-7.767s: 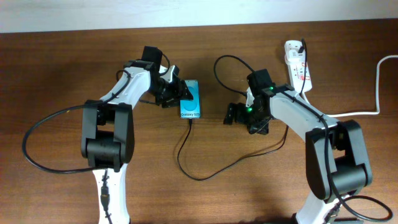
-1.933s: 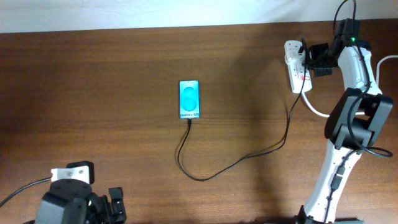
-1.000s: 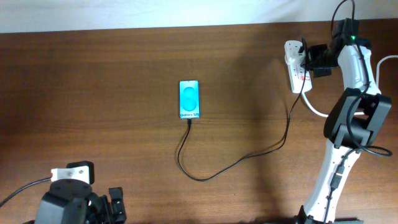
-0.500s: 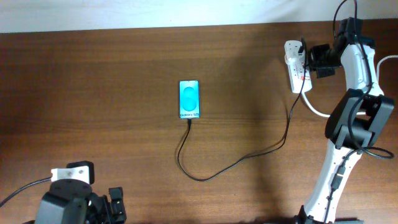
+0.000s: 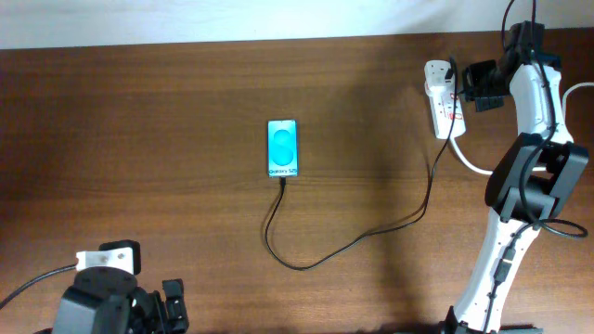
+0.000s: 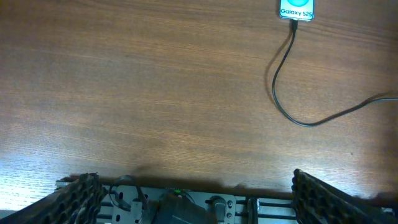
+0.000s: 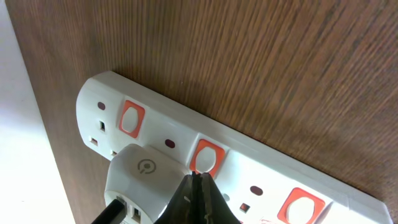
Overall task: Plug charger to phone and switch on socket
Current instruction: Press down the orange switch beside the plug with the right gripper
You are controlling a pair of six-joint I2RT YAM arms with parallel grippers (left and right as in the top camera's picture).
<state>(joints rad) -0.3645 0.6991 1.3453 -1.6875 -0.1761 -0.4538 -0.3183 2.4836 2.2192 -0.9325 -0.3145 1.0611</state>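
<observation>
Left wrist view first: the left tool (image 6: 196, 183) is hovering released high above the near edge of the tabletop (image 6: 124, 93), fingers spread wide with nothing between them. Moving out, the charger (image 6: 309, 125) is looping across the wood and running up into the bottom edge of the phone (image 6: 296, 9), which is lying flat mid-tabletop, blue screen glowing. Farther out, at the far right, the socket (image 5: 442, 102) is lying near the back edge. The right tool (image 7: 198, 186) is angling in clenched, fingers pressed together, tip at the middle red switch (image 7: 208, 155) beside a white adapter (image 7: 140, 177); whether it is touching, I cannot tell.
</observation>
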